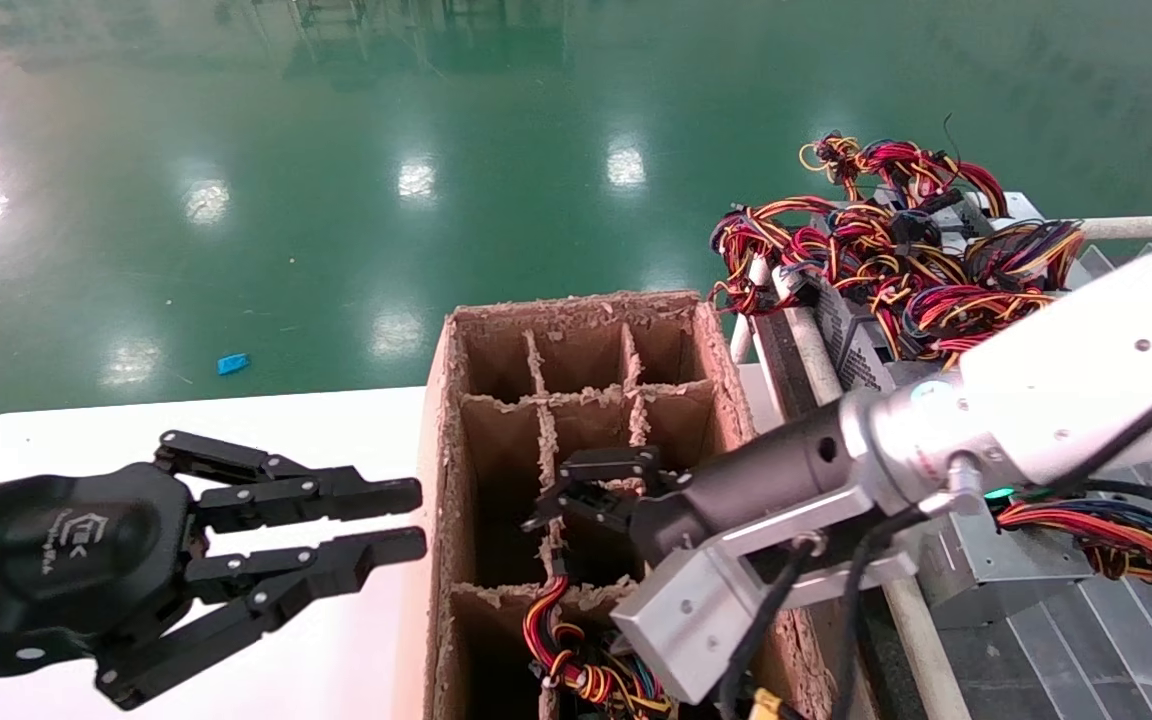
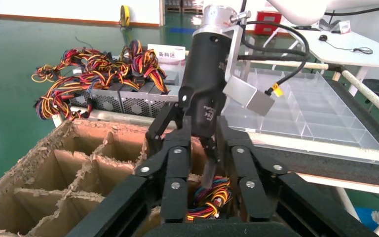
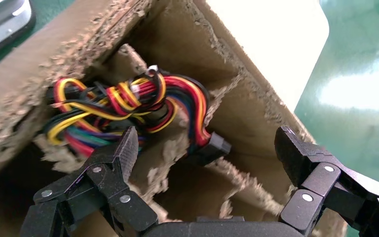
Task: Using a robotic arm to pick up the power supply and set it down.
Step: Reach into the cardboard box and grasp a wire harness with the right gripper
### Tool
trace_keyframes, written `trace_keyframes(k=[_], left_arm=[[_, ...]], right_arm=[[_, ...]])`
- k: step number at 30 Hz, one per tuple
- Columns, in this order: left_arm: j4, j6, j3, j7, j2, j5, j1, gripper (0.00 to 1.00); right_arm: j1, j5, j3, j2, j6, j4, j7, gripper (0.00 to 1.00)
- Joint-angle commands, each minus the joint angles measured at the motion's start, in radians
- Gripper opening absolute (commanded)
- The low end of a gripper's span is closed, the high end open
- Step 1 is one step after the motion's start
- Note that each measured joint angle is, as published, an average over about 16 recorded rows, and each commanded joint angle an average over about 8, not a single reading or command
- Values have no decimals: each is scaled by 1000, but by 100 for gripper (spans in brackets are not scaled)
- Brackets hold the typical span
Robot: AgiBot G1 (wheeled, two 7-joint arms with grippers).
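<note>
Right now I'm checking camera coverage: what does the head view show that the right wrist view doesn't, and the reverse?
Of the two, only the head view shows the left gripper open over the white table, the pile of power supplies beyond the cardboard box, and the green floor's blue scrap.

Only the right wrist view shows the torn divider beneath the fingers.

Both show the right gripper open above the divided box and a coloured wire bundle in a near compartment.
</note>
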Motion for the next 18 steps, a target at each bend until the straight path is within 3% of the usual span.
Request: trace_keyframes(k=[1,4,18], left_arm=[[0,0,0,0,0,0,0,0],[0,0,0,0,0,0,0,0],[0,0,0,0,0,0,0,0]], right_arm=[[2,-9,-11,-17,8,-7,-22,11],[-4,-14,-19,-33,15,-17,-44,0],[-16,2,-31,-45,11,-8,-51,0]])
